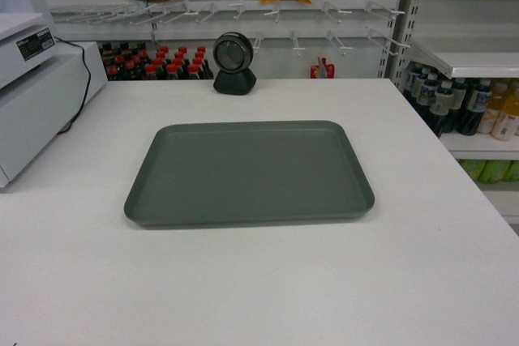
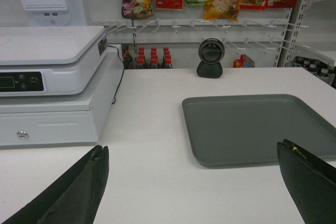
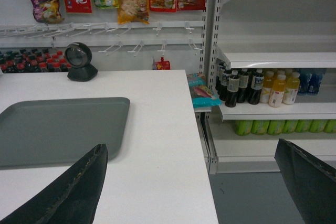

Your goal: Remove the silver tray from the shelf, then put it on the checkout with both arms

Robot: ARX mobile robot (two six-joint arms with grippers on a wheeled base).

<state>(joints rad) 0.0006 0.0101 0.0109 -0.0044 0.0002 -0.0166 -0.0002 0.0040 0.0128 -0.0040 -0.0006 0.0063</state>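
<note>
A: Where does the silver tray (image 1: 249,173) sit?

B: Flat on the white table (image 1: 259,289), ahead and to the right of the left end effector (image 2: 194,184), ahead and to the left of the right end effector (image 3: 191,182).

A: Are they holding it?

B: No. Both have their fingers spread wide, clear of the tray.

A: Anything beyond it?

B: A black scanner (image 1: 234,63); the shelf (image 3: 278,56) stands right of the right end effector.

Even, bright overhead light is washing the white counter (image 1: 422,265) almost shadowless. A thin soft shadow is hugging the silver tray (image 1: 251,172) at its front edge. Both wrist views are rendering their near black fingers (image 2: 79,190) fairly sharp.
</note>
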